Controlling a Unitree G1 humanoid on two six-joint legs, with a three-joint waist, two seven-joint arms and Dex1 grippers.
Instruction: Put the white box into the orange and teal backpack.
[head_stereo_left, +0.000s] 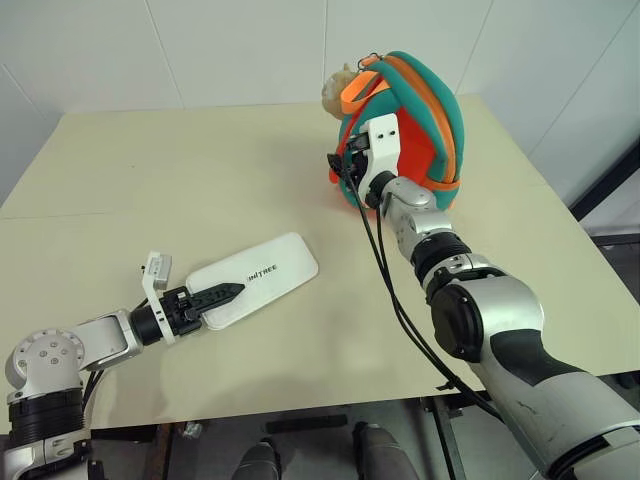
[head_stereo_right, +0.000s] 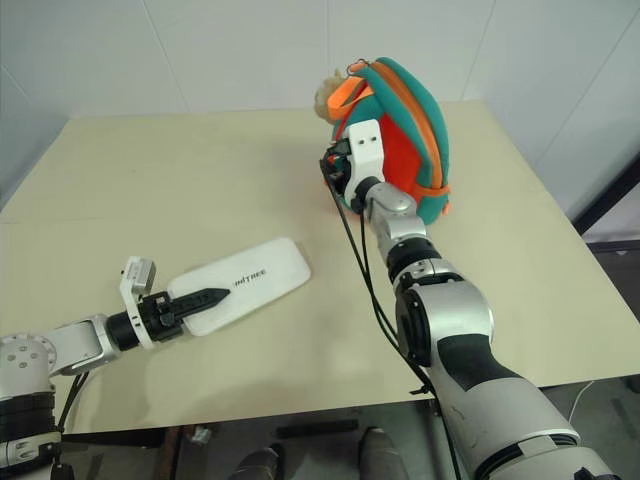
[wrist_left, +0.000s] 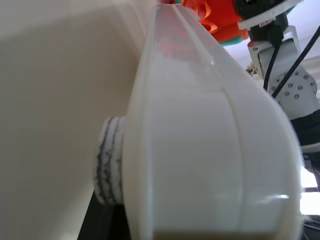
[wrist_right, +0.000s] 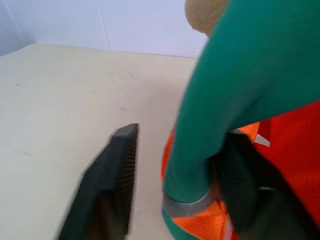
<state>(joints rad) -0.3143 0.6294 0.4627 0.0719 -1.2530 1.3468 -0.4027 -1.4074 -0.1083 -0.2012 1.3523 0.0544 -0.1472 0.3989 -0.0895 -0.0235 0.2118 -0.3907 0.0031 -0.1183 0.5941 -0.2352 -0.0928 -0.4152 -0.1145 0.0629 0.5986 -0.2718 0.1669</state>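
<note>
Left gripper (head_stereo_left: 222, 296) clamps the stiff, slick box (head_stereo_left: 262, 275) by its lower-left end; right gripper (wrist_right: 175, 190) straddles the soft backpack's (head_stereo_left: 420, 110) strap.

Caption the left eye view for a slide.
Left tool grips flat white plastic box just above beige table; right tool reaches orange and teal fabric backpack.

We see the white box (head_stereo_left: 255, 279) held diagonal just above the counter (head_stereo_left: 150, 190); orange and teal backpack (head_stereo_left: 420, 120) stands upright at the far edge.
</note>
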